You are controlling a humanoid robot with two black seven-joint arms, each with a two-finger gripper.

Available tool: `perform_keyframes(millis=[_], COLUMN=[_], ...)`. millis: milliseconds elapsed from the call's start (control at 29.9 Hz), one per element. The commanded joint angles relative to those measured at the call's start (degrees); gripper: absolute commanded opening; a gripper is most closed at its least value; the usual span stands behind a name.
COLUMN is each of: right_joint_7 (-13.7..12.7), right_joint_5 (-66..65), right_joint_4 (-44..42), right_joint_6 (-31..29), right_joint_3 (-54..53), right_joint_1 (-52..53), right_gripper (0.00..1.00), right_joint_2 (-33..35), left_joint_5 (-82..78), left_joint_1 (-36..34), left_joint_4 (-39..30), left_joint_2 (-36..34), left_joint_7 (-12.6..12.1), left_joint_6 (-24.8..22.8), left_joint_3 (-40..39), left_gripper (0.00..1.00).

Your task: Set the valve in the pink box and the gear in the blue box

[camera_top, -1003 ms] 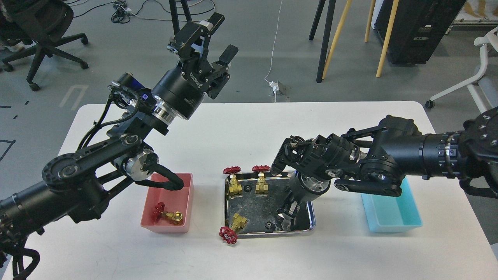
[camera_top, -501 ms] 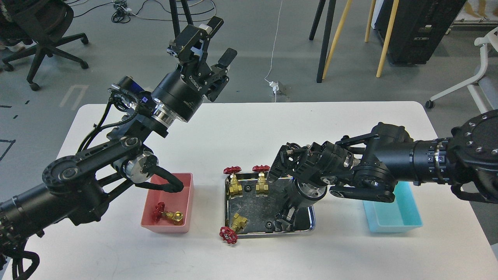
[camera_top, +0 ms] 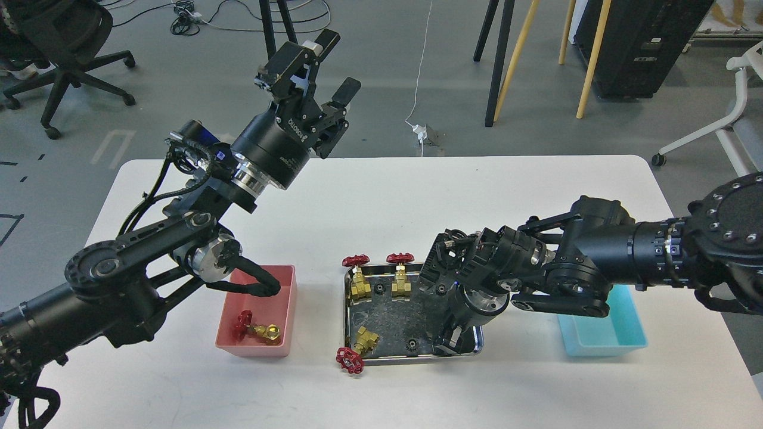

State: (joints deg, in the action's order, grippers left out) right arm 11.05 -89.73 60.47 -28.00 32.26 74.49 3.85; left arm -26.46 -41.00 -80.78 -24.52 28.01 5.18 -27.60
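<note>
One valve (camera_top: 257, 329) lies in the pink box (camera_top: 280, 283). Two valves (camera_top: 357, 277) (camera_top: 400, 275) stand at the back of the steel tray (camera_top: 399, 316); a third (camera_top: 356, 350) lies across its front left rim. Small black gears lie in the tray at the back left (camera_top: 380, 290), back right (camera_top: 441, 290) and front (camera_top: 411, 344). My right gripper (camera_top: 450, 342) points down into the tray's front right corner, right of the front gear; its fingers are dark and cannot be told apart. My left gripper (camera_top: 325, 71) is open, empty and raised high. The blue box (camera_top: 602, 333) looks empty.
My right arm (camera_top: 596, 268) lies across the table between the tray and the blue box and hides the box's far end. My left elbow and cable (camera_top: 250, 286) hang over the pink box's far edge. An office chair (camera_top: 59, 53) and stand legs are on the floor beyond the table.
My right gripper has shifted right inside the tray, away from the front gear toward the front right corner, uncovering the back right gear. My left arm has barely moved.
</note>
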Motion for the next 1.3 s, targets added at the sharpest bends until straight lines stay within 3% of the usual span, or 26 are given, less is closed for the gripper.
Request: perform_keyframes(millis=[0, 334, 635, 869, 1070, 1270], right_joint_7=[0.03, 0.03, 0.03, 0.03, 0.03, -0.15], right_joint_5=[-0.01, -0.01, -0.01, 0.87, 1.04, -0.18], right_joint_4=[-0.01, -1.06, -0.89, 0.25, 4.38, 7.98], right_joint_6=[0.0, 0.0, 0.0, 0.0, 0.0, 0.0], right_joint_3=[0.0, -0.27, -0.35, -3.16, -10.19, -10.55], right_joint_1=[-0.13, -0.83, -0.48, 3.02, 7.42, 6.82], right_gripper=[0.53, 0.35, 0.13, 0.07, 0.06, 0.06], right_joint_2=[-0.07, -0.16, -0.16, 0.63, 10.02, 25.05], left_joint_5=[0.0, 0.0, 0.0, -0.09, 0.0, -0.09], left_joint_1=[0.14, 0.31, 0.75, 0.84, 0.84, 0.84], left_joint_4=[0.01, 0.18, 0.18, 0.18, 0.18, 0.18], left_joint_2=[0.0, 0.0, 0.09, 0.09, 0.79, 1.67], left_joint_7=[-0.01, -0.01, -0.01, -0.01, -0.01, -0.01], left_joint_6=[0.01, 0.01, 0.01, 0.01, 0.01, 0.01], left_joint_3=[0.01, 0.01, 0.01, -0.08, 0.01, -0.08], left_gripper=[0.82, 0.83, 0.83, 0.83, 0.83, 0.84])
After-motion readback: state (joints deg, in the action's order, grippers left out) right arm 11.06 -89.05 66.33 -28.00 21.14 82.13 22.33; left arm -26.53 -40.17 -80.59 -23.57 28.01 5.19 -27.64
